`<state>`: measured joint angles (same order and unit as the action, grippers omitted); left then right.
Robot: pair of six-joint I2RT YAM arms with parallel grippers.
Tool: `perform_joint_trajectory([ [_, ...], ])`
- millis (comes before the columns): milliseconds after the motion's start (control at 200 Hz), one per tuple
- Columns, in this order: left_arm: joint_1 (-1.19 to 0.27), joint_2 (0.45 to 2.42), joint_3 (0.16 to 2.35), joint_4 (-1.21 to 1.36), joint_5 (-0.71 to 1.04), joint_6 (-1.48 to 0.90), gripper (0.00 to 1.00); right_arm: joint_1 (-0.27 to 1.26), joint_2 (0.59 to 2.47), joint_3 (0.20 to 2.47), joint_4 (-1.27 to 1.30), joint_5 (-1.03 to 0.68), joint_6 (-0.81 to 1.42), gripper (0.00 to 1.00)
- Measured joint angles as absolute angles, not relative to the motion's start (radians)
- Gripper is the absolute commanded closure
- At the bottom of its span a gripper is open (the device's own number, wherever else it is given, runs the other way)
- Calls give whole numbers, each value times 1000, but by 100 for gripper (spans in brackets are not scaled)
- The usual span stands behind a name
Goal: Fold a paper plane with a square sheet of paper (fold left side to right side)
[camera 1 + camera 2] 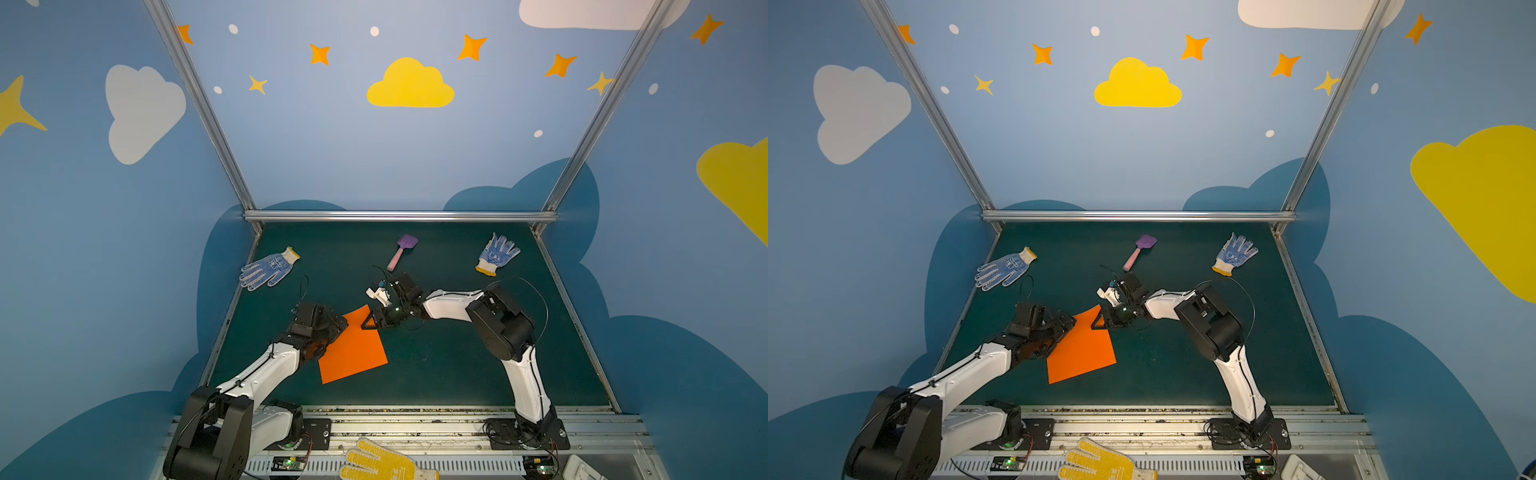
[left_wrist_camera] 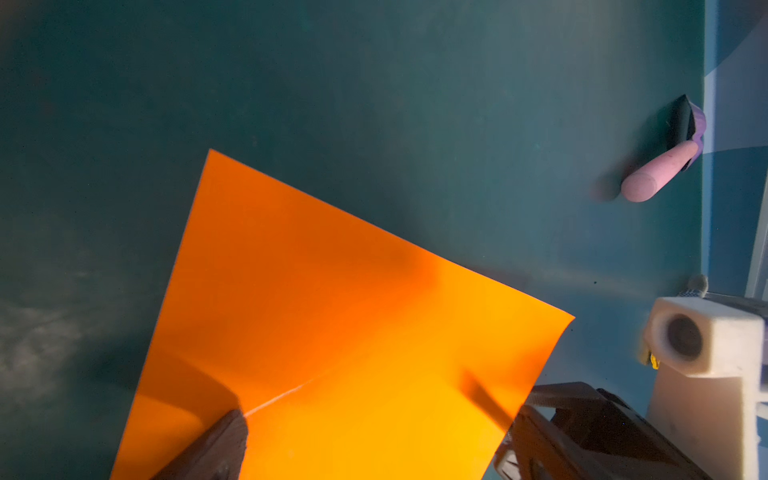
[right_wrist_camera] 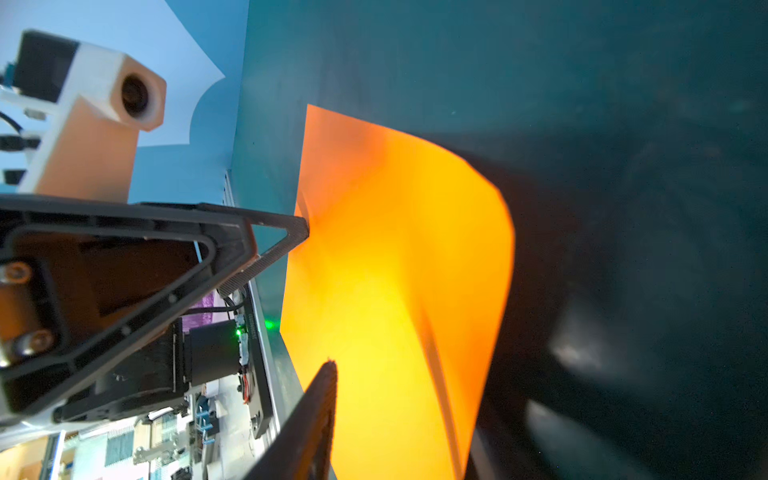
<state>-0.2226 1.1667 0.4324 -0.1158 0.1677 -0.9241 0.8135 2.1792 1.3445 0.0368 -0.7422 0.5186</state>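
Yellow glove [image 1: 382,461] cut off at btm edge; sheet's [image 1: 353,353] left edge partly hidden by left arm [image 1: 309,332].

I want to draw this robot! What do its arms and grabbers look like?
The left arm and right arm have smooth white shells, chunky black joints and thin black cables looping alongside. The left gripper and right gripper are black, with open triangle-shaped fingers and ribbed pads. A white boxy camera sits on the right wrist, near a tiny green light.
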Motion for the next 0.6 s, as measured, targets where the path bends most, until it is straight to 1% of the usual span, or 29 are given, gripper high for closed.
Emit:
perform_joint_trajectory([
  [125,-223,1162,432,-116,168,-924,0,815,2180,1353,22,-736,523,100],
  [395,-218,1156,455,-127,184,-887,0,787,2155,1395,-134,-694,465,100],
  [601,-210,1148,583,-82,266,-815,0,715,1972,1436,-373,-625,376,100],
])
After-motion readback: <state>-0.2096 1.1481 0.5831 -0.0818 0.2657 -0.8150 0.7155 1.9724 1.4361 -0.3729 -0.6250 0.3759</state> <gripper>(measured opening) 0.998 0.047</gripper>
